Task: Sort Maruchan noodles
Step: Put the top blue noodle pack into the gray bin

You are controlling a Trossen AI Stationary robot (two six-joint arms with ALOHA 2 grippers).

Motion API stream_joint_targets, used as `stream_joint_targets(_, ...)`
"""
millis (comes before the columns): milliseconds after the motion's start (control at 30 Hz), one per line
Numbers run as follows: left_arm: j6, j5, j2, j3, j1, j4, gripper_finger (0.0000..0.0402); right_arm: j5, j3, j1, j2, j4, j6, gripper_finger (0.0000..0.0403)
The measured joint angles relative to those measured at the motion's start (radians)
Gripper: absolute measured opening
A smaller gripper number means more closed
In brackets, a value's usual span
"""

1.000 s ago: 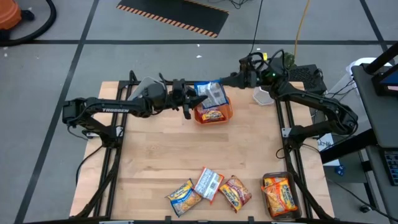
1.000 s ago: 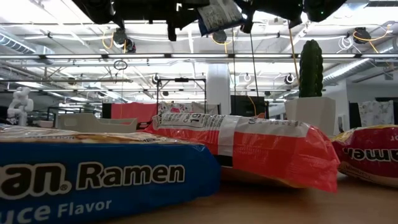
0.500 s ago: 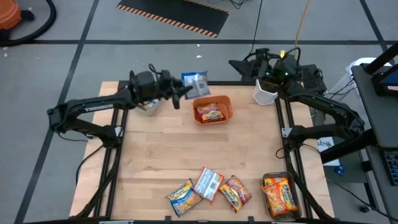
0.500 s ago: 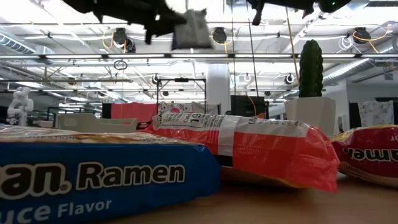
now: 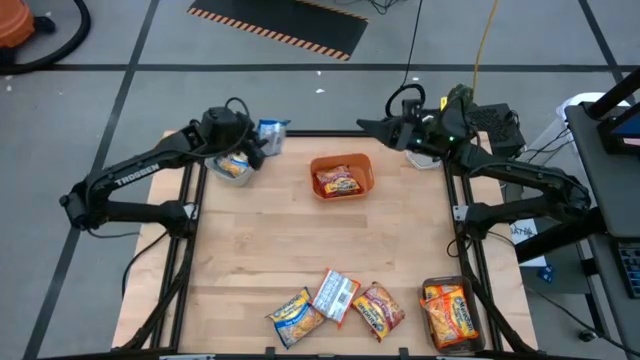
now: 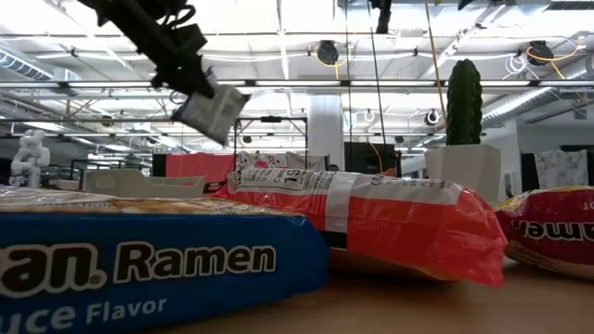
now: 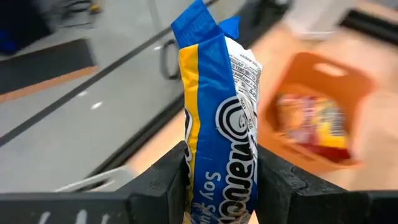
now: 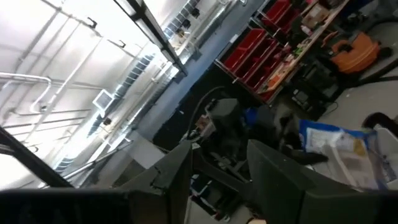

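Observation:
A blue-and-white Maruchan noodles packet (image 5: 272, 133) with a yellow stripe hangs in the air at the table's far edge, just right of a clear bin (image 5: 232, 170). My left gripper (image 5: 258, 143) is shut on it. An orange bin (image 5: 342, 177) at the far middle holds one orange packet. Three more packets (image 5: 335, 298) lie flat near the front edge. My right gripper (image 5: 366, 125) hovers open over the far edge, right of the orange bin, with nothing between its fingers (image 8: 174, 171). My left gripper pinches the packet's two flat faces (image 7: 217, 168) between its fingers, at one end of the packet. The fingers (image 7: 171, 183) slant downward, coming from the table's left. The packet (image 6: 212, 111) sticks out past the fingertips, tilted and clear of the table and the bins.
A bin (image 5: 450, 312) at the front right corner holds orange packets. A white container (image 5: 425, 155) stands at the far right. In the low view, a blue packet (image 6: 139, 269) and a red one (image 6: 390, 218) fill the foreground. The middle of the wooden table (image 5: 320, 240) is bare.
My left gripper has carried the blue-and-white packet from above the orange bin toward the table's left, along the far edge, tipping downward. The packet stays clear of the table. My right gripper, which stood at the packet a second ago, has stayed in nearly the same place.

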State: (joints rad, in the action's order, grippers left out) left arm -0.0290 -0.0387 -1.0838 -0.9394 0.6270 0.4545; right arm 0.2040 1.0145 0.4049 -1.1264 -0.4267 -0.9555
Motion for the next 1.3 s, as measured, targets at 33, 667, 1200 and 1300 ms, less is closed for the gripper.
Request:
stream_joint_targets(33,0.001,-0.020,0.008,0.000,0.009,0.023,0.0143,-0.021,0.000,-0.010,-0.002,0.002,0.010,0.0151)
stream_joint_targets(667,0.103,-0.335,-0.105,0.000,0.128,0.287,0.0145,-0.042,0.000,-0.027,-0.013,0.014,0.002,0.0151)
stream_joint_targets(1200,0.036,-0.460,-0.239,0.000,0.160,0.429,0.0145,0.146,0.000,0.084,-0.013,0.021,-0.001,0.0151)
stream_joint_targets(1300,-0.005,-0.460,-0.239,0.000,0.157,0.435,0.0148,0.191,0.000,0.115,-0.013,0.021,-0.004,0.0151)
